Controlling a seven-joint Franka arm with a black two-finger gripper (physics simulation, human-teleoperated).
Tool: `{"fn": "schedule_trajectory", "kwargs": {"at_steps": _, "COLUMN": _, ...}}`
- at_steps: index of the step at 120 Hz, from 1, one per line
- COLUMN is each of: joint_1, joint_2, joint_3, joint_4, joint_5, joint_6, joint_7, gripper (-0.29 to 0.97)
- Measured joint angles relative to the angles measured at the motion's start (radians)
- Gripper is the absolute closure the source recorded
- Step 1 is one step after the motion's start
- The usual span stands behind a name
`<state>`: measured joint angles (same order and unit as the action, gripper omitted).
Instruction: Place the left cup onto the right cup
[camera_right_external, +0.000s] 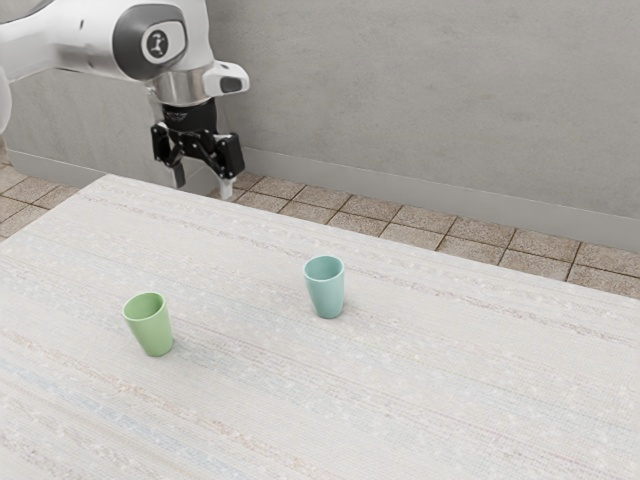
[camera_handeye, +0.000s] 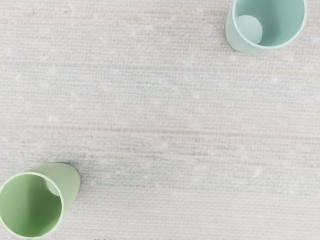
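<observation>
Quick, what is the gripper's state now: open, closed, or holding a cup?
Gripper: open, holding nothing, raised well clear of the green cup and the teal cup.

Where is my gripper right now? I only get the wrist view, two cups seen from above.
Observer: The gripper hangs high over the table, well above both cups, touching neither.
Operator: Open or shut?
Observer: Open, with nothing held.
Operator: Which cup sits left in the exterior view?
Observer: The green cup is at the exterior view's left; the teal cup is at its right and farther back.
</observation>
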<state>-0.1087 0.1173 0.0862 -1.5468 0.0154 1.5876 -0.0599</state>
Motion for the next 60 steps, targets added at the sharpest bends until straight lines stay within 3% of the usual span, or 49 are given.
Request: {"fn": "schedule_trajectory", "kwargs": {"at_steps": 60, "joint_1": -0.061, "joint_2": 0.004, "joint_3": 0.0, "joint_4": -0.089, "joint_5": 0.006, "joint_6": 0.003, "joint_7": -0.024, "gripper": 0.0}}
